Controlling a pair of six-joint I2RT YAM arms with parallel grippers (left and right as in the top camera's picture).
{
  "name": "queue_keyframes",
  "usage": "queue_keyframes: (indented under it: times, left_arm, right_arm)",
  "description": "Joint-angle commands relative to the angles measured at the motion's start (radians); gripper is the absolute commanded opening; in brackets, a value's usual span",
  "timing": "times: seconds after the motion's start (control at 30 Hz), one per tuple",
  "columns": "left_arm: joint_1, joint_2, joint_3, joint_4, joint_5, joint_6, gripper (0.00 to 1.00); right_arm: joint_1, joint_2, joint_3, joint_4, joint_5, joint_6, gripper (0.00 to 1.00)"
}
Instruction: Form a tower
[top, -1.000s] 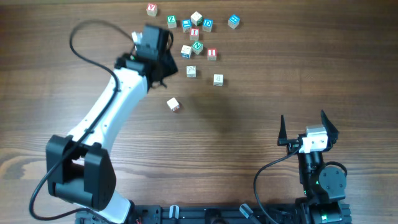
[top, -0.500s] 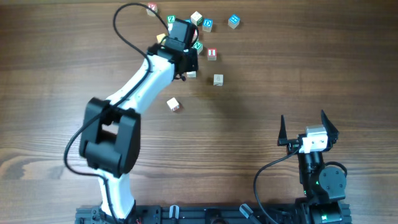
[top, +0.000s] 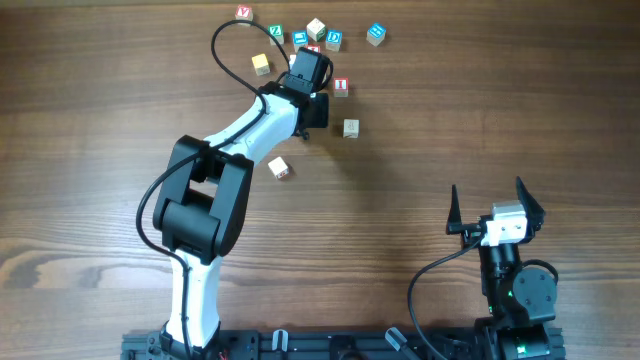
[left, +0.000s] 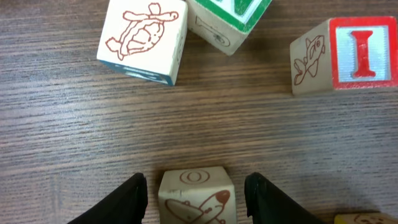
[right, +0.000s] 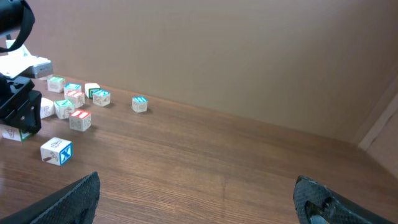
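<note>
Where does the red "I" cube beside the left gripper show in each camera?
Overhead: the red "I" cube is at top centre, just right of the left gripper.
Left wrist: it is in the upper right corner.
Right wrist: it is probably the red-topped cube at far left; the letter is unreadable.
Shared landmark: the left gripper, at bottom centre in left wrist and at the far-left edge in right wrist.

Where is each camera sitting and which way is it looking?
Overhead: above the table, facing straight down; left gripper among the cubes, right gripper parked.
Left wrist: on the left arm, facing down; its fingers flank an "O" cube.
Right wrist: low, facing across the table toward the cubes; fingertips at bottom corners.
Shared: red "I" cube, overhead and left wrist.
</note>
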Motion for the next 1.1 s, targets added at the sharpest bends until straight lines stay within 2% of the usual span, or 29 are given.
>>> queue_keyframes:
  times: [0.0,0.1,0.17,0.2,0.23,0.33,0.43,0.5,0.6,0.7,0.8,1.07]
  left_arm:
    - [-0.004,0.008,0.008,0.023,0.005,0.006,0.50]
    - [-0.004,0.008,0.008,0.025,0.005,0.006,0.36]
    - [-0.004,-0.005,0.008,0.023,0.005,0.006,0.32]
    - [-0.004,-0.018,0.008,0.020,0.005,0.006,0.24]
    - [-0.004,-0.036,0.008,0.012,0.005,0.006,0.23]
    - [-0.004,-0.099,0.008,-0.055,0.005,0.006,0.23]
    - [-0.005,-0.161,0.008,-0.204,0.010,0.006,0.22]
    - [-0.008,-0.169,0.008,-0.307,0.013,0.006,0.22]
    - [-0.011,-0.166,0.008,-0.381,0.048,0.006,0.21]
    - [-0.027,-0.166,0.006,-0.393,0.069,0.005,0.21]
    - [-0.040,-0.166,-0.008,-0.405,0.069,-0.052,0.21]
    - [-0.046,-0.154,-0.080,-0.333,0.058,-0.051,0.25]
  right_arm:
    - [0.003,-0.004,-0.001,0.002,-0.016,-0.006,1.00]
    - [0.003,-0.004,-0.001,0.002,-0.016,-0.006,1.00]
    - [0.003,-0.004,-0.001,0.002,-0.016,-0.006,1.00]
    - [0.003,-0.004,-0.001,0.002,-0.016,-0.006,0.99]
    - [0.003,-0.004,-0.001,0.002,-0.016,-0.005,1.00]
    - [0.003,-0.004,-0.001,0.002,-0.016,-0.005,1.00]
    - [0.003,-0.004,-0.001,0.002,-0.016,-0.006,1.00]
    - [0.003,-0.004,-0.001,0.002,-0.016,-0.006,1.00]
    - [0.003,-0.004,-0.001,0.002,-0.016,-0.006,1.00]
    - [0.003,-0.004,-0.001,0.002,-0.016,-0.006,1.00]
    - [0.003,-0.004,-0.001,0.002,-0.016,-0.006,1.00]
    - [0.003,-0.004,-0.001,0.002,-0.016,-0.005,1.00]
